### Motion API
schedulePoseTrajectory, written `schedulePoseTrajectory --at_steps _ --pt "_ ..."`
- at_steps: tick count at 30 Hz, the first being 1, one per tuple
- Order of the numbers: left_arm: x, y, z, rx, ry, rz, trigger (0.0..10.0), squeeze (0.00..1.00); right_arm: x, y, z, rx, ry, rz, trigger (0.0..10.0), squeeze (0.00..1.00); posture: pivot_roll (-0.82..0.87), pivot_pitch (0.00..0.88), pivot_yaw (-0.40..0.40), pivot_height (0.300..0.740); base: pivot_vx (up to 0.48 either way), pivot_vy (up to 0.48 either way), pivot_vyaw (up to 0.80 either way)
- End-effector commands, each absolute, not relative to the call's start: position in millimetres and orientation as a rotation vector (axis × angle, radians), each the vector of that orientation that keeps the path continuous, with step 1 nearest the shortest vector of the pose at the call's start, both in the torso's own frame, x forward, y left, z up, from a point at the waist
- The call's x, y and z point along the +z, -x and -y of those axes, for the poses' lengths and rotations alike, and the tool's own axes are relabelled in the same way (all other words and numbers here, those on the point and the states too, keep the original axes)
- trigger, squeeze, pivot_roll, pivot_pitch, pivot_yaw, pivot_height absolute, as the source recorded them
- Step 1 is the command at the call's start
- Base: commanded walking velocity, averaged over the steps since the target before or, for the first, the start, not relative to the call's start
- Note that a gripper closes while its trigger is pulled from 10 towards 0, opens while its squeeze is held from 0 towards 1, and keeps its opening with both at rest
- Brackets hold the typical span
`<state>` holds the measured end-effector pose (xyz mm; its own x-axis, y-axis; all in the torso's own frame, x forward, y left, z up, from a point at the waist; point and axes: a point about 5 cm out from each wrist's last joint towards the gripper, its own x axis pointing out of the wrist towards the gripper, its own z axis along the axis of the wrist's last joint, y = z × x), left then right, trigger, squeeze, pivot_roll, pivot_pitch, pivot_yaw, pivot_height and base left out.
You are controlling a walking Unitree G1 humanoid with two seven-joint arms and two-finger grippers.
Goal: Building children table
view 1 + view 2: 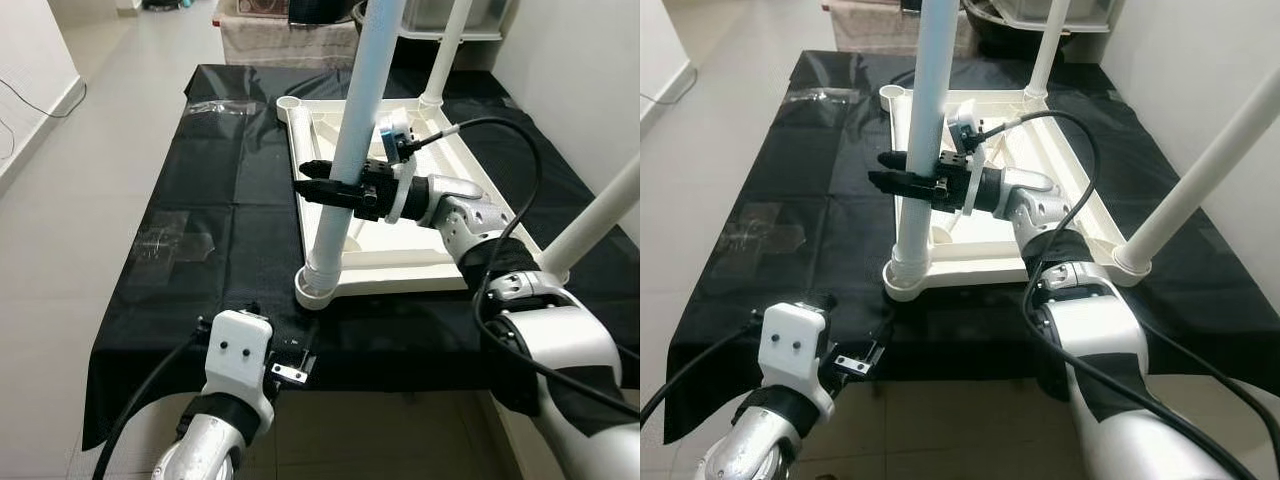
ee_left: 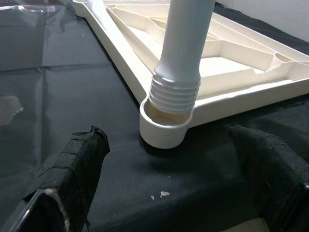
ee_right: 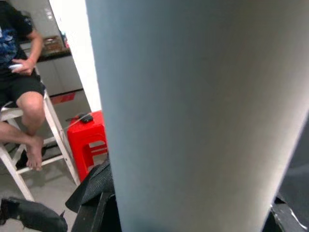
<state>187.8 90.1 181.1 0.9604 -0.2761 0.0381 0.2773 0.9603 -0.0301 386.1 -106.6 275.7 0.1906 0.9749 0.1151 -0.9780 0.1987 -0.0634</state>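
On the black cloth (image 1: pixel 200 220) ahead of me lies the children's table top (image 1: pixel 400 255), turned underside up: a cream plastic slab with raised ribs forming triangular pockets and a round socket at each corner. Three white legs stand up from it. The near leg (image 1: pixel 350 150) is a smooth, pale tube, tilted a little, and its threaded lower end sits in the near corner socket (image 1: pixel 318 290); in the left wrist view I can see several thread rings (image 2: pixel 175 94) exposed above the socket rim, so it is not seated all the way down. A second leg (image 1: pixel 447 50) rises at the far corner, and a third leg (image 1: pixel 598 218) slants out of the corner on my right side.

My right gripper (image 1: pixel 330 188) is clamped around the near leg about midway up, its black fingers (image 1: pixel 312 168) reaching past the tube on either side. In the right wrist view that tube fills most of the frame right against the camera, and beyond it a person (image 3: pixel 21 92) sits on a white stool beside a red stool (image 3: pixel 89 140).

My left gripper (image 2: pixel 178 188) hangs low at the near edge of the cloth, just short of the socket, with its padded fingers (image 2: pixel 79 164) spread wide and nothing between them. The far-left socket (image 1: pixel 289 103) stands without a leg.
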Motion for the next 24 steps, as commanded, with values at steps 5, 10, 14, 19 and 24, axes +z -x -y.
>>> schedulePoseTrajectory --at_steps 5,10,14,19,24 --pt "181 -187 -90 -0.272 0.031 0.014 10.0 0.0 268 -384 102 1.423 0.018 0.121 10.0 0.0 0.13 0.23 -0.101 0.74 0.0 0.0 0.0" --pt "181 -187 -90 -0.265 0.029 0.014 10.0 0.0 263 -380 97 1.487 0.054 0.124 10.0 0.0 0.13 0.233 -0.105 0.74 0.0 0.0 0.0" --pt "182 -188 -89 -0.264 0.027 0.013 10.0 0.0 263 -379 94 1.496 0.04 0.147 10.0 0.0 0.13 0.236 -0.104 0.74 0.0 0.0 0.0" --pt "182 -189 -89 -0.263 0.026 0.011 10.0 0.0 260 -378 89 1.504 0.036 0.155 10.0 0.0 0.13 0.242 -0.104 0.74 0.0 0.0 0.0" --pt "182 -189 -90 -0.258 0.023 0.009 10.0 0.0 258 -376 86 1.535 0.019 0.157 10.0 0.0 0.13 0.244 -0.107 0.74 0.0 0.0 0.0"
